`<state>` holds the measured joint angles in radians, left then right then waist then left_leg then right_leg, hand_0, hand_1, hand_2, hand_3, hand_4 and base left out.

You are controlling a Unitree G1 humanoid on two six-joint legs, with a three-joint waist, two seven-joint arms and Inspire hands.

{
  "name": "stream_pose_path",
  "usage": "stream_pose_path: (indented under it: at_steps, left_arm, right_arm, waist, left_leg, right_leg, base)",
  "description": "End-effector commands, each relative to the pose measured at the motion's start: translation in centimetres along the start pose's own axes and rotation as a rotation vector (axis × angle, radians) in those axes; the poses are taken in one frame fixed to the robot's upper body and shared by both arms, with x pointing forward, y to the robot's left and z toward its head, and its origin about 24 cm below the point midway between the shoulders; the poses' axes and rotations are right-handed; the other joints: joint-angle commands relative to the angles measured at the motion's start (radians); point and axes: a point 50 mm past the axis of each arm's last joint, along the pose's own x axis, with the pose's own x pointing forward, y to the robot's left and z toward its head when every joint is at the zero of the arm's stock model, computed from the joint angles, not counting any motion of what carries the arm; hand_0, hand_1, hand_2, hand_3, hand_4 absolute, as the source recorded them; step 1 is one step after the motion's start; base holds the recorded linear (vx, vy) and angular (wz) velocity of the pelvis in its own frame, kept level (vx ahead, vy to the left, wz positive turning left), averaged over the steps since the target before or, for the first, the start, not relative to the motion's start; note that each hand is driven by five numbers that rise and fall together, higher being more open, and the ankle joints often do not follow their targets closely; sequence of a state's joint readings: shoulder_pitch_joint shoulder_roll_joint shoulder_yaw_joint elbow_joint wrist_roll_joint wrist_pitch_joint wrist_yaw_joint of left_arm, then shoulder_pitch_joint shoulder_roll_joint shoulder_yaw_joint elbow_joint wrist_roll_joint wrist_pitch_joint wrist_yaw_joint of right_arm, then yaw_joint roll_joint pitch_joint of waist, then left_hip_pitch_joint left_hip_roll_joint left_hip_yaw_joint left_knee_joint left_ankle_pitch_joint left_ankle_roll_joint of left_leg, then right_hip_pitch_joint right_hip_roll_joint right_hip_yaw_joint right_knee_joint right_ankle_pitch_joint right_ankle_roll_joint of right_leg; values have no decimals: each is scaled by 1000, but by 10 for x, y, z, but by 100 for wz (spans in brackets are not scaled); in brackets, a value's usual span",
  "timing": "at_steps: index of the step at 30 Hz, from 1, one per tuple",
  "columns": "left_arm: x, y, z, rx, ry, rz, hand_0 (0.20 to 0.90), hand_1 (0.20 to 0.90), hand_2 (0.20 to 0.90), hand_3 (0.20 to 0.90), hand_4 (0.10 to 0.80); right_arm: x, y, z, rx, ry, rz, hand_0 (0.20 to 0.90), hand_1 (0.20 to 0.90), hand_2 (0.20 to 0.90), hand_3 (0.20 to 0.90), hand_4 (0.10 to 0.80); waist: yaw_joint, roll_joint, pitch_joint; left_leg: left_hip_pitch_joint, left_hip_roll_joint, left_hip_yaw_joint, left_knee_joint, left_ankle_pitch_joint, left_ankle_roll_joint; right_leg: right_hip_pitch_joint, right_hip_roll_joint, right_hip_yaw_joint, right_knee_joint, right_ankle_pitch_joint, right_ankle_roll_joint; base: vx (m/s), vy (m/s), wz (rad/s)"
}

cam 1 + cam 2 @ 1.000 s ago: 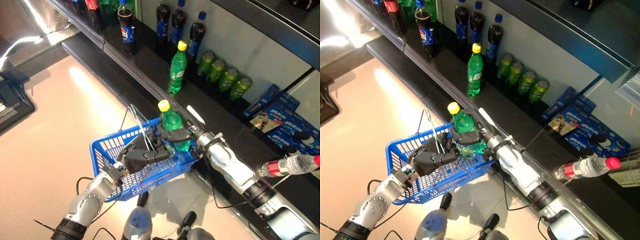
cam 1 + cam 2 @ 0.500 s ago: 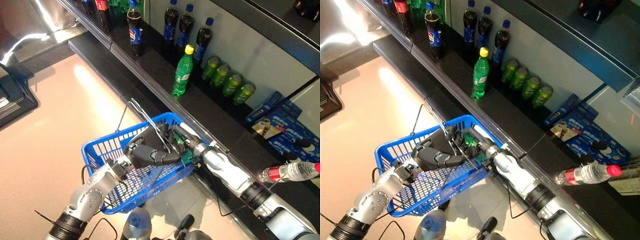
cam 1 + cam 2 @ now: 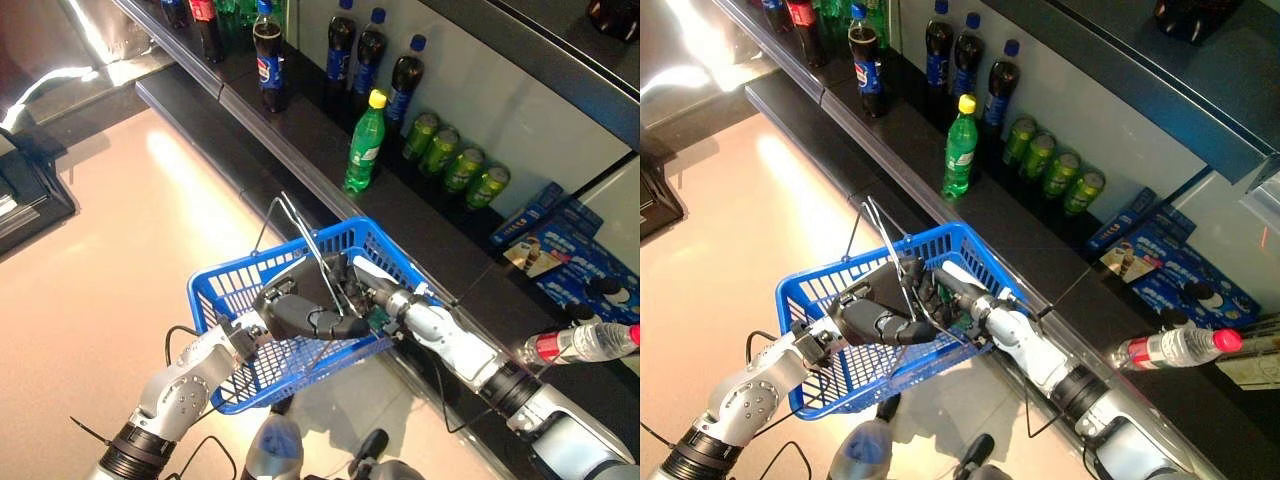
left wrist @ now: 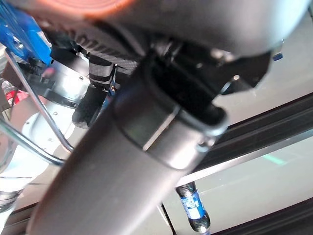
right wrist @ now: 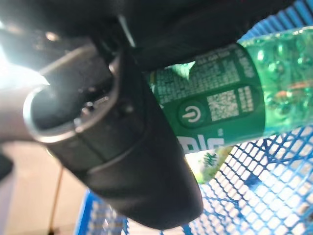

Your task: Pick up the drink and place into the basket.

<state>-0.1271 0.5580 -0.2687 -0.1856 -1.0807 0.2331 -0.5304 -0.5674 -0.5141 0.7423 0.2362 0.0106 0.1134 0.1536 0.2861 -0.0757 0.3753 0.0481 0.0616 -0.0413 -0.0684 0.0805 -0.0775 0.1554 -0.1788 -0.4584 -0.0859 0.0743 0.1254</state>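
The green soda bottle [image 5: 230, 105] is down inside the blue basket [image 3: 230, 290], lying on its side over the mesh floor. The right hand [image 3: 940, 285] is in the basket with it, fingers wrapped round the bottle — not let go yet. The left hand [image 3: 305, 310] is curled round the wire handles [image 3: 300, 235], holding the basket up. Next, I think, the right hand just opens. Another green bottle [image 3: 363, 140] stands on the shelf [image 3: 300, 130] behind the basket — well apart.
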Motion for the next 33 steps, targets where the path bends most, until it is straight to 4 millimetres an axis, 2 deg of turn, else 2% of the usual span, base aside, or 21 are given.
stream_pose_path:
  at_steps: [1, 8, 18, 28, 33]
  left_arm:
    - [42, -86, 44, 92, -290, -614, 300, 300, 300, 200, 100]
    - [45, -91, 42, 113, -257, -659, 300, 300, 300, 200, 100]
    - [49, -99, 40, 130, -218, -722, 300, 300, 300, 200, 100]
    - [53, -106, 40, 136, -208, -764, 300, 300, 300, 200, 100]
    - [53, -110, 39, 140, -208, -796, 300, 300, 300, 200, 100]
  right_arm:
    - [14, 3, 45, -142, -186, 80, 300, 300, 300, 200, 100]
    - [17, -2, 54, -281, -168, 199, 300, 300, 300, 200, 100]
    - [22, -5, 58, -395, -106, 342, 300, 300, 300, 200, 100]
    - [29, 9, 52, -335, -40, 476, 300, 300, 300, 200, 100]
    - [31, 24, 41, -313, 25, 574, 300, 300, 300, 200, 100]
  waist:
    - [0, -14, -328]
    - [11, -25, -326]
    - [20, -33, -328]
    - [32, -38, -329]
    - [44, -43, -329]
  left_leg:
    - [-14, 0, 29, -19, -10, -13]
    - [-16, -1, 21, -19, -6, -15]
    - [-14, -4, 14, -19, -2, -16]
    - [-14, -7, 5, -19, -1, -16]
    - [-13, -9, -1, -19, -4, -15]
  right_leg:
    - [80, -5, -29, 4, -58, 30]
    - [84, -2, -35, 5, -57, 27]
    - [88, 1, -39, 5, -56, 24]
    - [90, 3, -48, 6, -56, 21]
    - [93, 4, -52, 5, -57, 20]
  base:
    - [0, 0, 0]
    - [0, 0, 0]
    - [3, -2, 1]
    - [6, 3, 4]
    - [3, -2, 1]
